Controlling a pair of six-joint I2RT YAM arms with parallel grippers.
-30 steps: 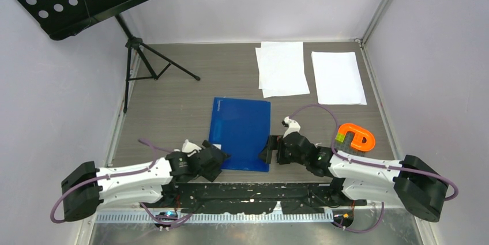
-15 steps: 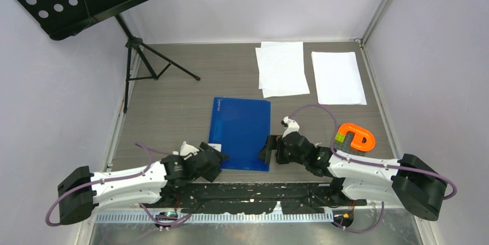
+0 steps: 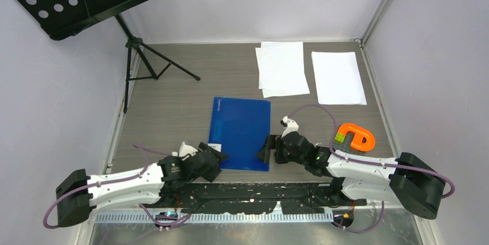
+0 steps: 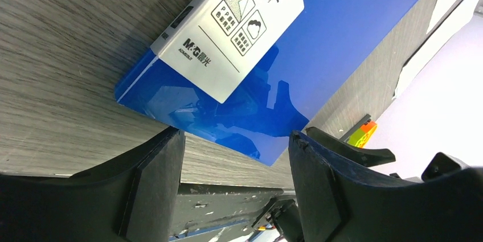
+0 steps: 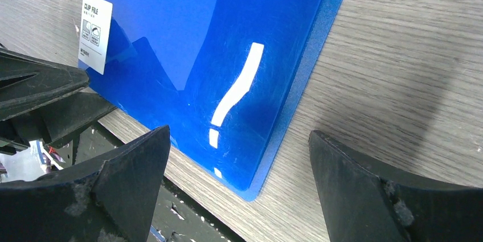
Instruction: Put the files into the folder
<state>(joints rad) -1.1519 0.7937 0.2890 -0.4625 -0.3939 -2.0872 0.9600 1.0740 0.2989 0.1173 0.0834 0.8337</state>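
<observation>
Compared with one second ago, the left arm (image 3: 121, 183) has hardly moved. The left gripper (image 3: 214, 155) still sits at the near left corner of the folder (image 3: 242, 129). The right arm (image 3: 363, 171) has moved only slightly to the left. The folder and the files (image 3: 282, 69) have not shifted.

The folder lies closed and flat in the middle of the table, bright blue and glossy. The files are white sheets at the far edge, well apart from it: one loose overlapping pile and a separate stack to its right.

From above I see only a small white spot on the folder. The left wrist camera shows it is a printed label (image 4: 228, 31) on the corner, and that the left gripper (image 4: 234, 136) has its fingers apart, gripping nothing. The right wrist camera shows the folder's near right corner in front of the right gripper (image 5: 239, 134), whose fingers are spread wide and hold nothing.
</observation>
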